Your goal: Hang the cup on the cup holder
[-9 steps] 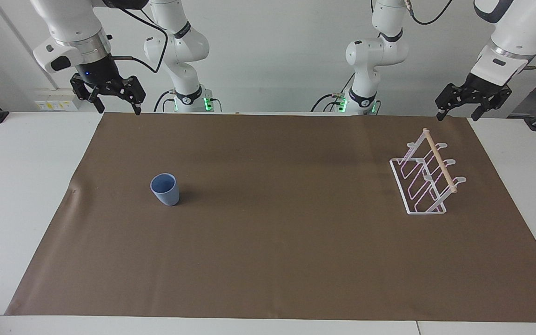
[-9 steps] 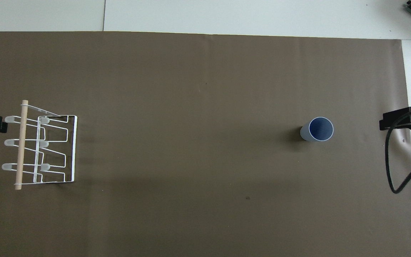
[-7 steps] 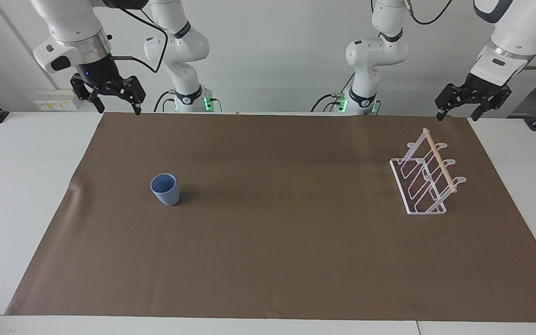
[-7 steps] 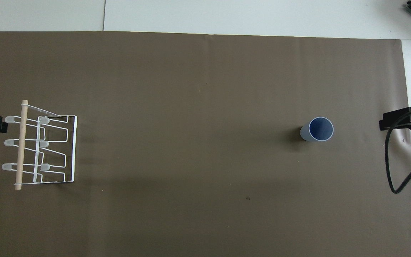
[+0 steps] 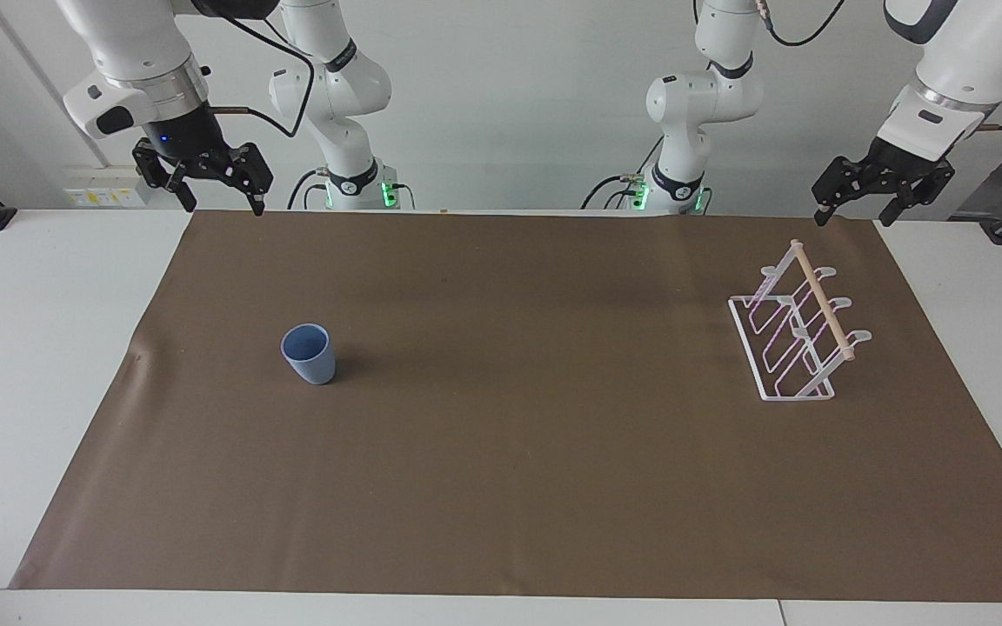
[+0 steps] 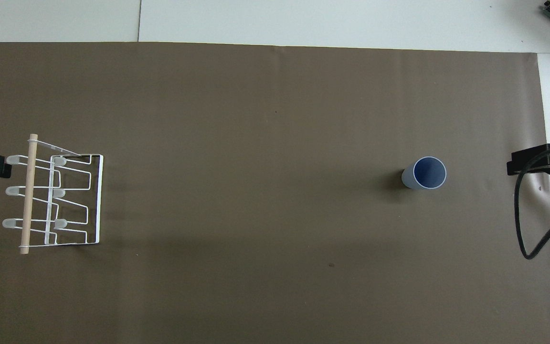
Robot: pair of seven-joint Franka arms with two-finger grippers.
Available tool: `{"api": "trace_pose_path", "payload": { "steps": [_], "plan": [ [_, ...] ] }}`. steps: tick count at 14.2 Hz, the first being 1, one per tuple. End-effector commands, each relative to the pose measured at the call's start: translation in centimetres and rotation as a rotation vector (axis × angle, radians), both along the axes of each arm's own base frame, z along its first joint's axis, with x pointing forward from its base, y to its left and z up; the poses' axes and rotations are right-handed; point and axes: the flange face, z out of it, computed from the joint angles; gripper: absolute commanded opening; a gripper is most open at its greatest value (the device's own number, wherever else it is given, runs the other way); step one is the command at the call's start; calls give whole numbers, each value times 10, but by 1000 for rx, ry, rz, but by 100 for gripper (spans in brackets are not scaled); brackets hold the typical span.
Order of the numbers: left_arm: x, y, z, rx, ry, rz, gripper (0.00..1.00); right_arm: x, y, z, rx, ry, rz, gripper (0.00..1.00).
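Light-blue cup (image 5: 309, 353) stands upright, mouth up, on the brown paper sheet (image 5: 518, 452), toward the right arm's end of the table; plain, with no print or label on it. Same cup in the overhead view (image 6: 425, 173), inside looks darker blue.

Cup holder (image 5: 797, 326), white wire with slanted loops and a light wooden dowel (image 5: 823, 301) along the top, stands on the sheet toward the left arm's end, well apart from the cup. Nothing hangs on it. In the overhead view the cup holder (image 6: 55, 198) shows three rows of loops.

Right gripper (image 5: 221, 198) is up in the air over the robots' edge of the sheet at its own end, fingers spread apart, holding nothing. Left gripper (image 5: 853, 211) is raised over the sheet's corner near the cup holder, fingers also apart, empty. Both arms wait. Overhead view catches only dark bits of each at the frame edges.

White table (image 5: 23, 348) shows around the sheet. No readable writing or brand marks anywhere. Green lights glow at both arm bases.
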Motion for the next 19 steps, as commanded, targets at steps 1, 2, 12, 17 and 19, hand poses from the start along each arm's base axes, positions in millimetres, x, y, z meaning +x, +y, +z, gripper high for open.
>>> {"api": "trace_pose_path", "payload": {
  "steps": [1,2,12,17,19],
  "plan": [
    [-3,-2,0,13,-5,-7,100,-8,-1,-1,4,-6,0,100],
    [-2,-1,1,13,-6,-5,100,-7,-1,-2,4,-12,-1,100],
    [-4,-2,0,13,4,-2,100,-19,-9,-20,11,-3,-7,100],
    [-5,1,0,13,4,4,100,-19,-11,-29,13,-19,-7,100],
    [-5,1,0,13,4,4,100,-17,-11,-33,13,-33,-4,100]
  ]
}}
